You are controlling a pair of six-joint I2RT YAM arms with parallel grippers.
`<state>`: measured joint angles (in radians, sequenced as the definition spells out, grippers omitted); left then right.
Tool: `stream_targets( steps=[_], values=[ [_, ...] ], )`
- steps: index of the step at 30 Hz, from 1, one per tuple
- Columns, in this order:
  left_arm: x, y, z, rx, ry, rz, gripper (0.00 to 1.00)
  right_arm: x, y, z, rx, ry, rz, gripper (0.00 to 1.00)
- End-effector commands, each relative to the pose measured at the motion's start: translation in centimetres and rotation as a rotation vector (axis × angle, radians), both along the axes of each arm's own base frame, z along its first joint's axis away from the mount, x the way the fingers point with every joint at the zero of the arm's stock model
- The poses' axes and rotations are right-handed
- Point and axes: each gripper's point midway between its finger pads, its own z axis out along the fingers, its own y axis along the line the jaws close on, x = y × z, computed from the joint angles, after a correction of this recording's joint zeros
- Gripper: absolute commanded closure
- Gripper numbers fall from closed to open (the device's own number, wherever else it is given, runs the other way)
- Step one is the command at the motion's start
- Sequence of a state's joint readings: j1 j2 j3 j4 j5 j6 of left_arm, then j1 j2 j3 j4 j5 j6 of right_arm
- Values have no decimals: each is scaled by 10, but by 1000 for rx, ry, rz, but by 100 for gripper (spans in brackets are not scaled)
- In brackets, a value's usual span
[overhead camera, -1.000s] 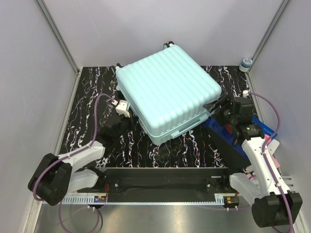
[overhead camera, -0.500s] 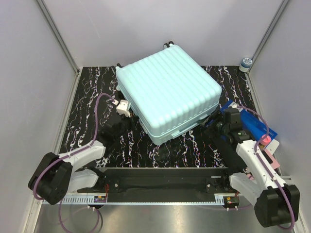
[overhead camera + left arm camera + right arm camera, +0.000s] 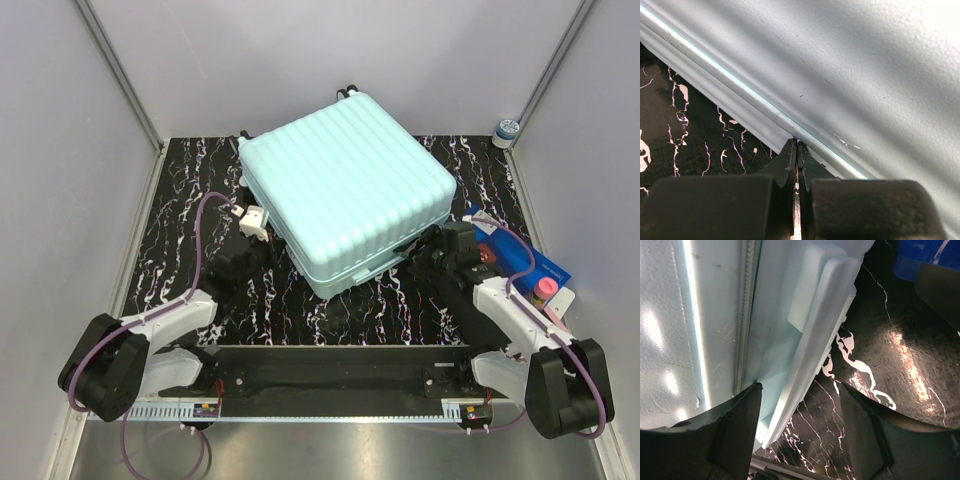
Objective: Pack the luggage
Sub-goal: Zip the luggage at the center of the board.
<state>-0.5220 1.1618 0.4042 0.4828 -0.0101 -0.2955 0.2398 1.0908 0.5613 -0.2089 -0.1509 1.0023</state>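
Observation:
The mint-green ribbed luggage [image 3: 345,190] lies closed on the black marbled table [image 3: 180,200]. My left gripper [image 3: 262,250] is shut and empty, its tips [image 3: 796,142] pressed against the seam on the luggage's [image 3: 855,70] left-front side. At the middle of the luggage's front-right side my right gripper [image 3: 415,250] stands open. In the right wrist view the luggage's pale handle runs down between the right gripper's [image 3: 800,395] two dark fingers, closer to the left finger [image 3: 735,430]. Nothing is gripped.
A flat blue box [image 3: 525,258] lies to the right of the luggage, with a pink-topped item [image 3: 545,290] beside it. A small round container [image 3: 507,130] sits in the back right corner. Grey walls close in three sides, and a black rail [image 3: 340,362] runs along the near edge.
My right arm has swung left, off the blue box, down to the middle of the luggage's front-right side, and its jaws have narrowed slightly. The left arm and the luggage have not moved.

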Motion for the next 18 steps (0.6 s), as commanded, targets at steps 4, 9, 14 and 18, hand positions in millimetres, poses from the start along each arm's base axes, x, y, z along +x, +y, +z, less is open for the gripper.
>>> stream_targets(
  steps=[4, 9, 14, 18],
  values=[
    [6, -35, 63, -136, -156, -112, 100, 16, 3, -4, -2, -48, -46, 30],
    [6, -35, 63, -138, -151, -111, 100, 16, 10, -13, 6, -41, -48, 32],
    [6, -35, 64, -135, -153, -110, 100, 16, 16, -20, -4, -24, -48, 35],
    [7, -33, 63, -129, -150, -101, 100, 16, 18, -26, -19, -18, -52, 37]
  ],
)
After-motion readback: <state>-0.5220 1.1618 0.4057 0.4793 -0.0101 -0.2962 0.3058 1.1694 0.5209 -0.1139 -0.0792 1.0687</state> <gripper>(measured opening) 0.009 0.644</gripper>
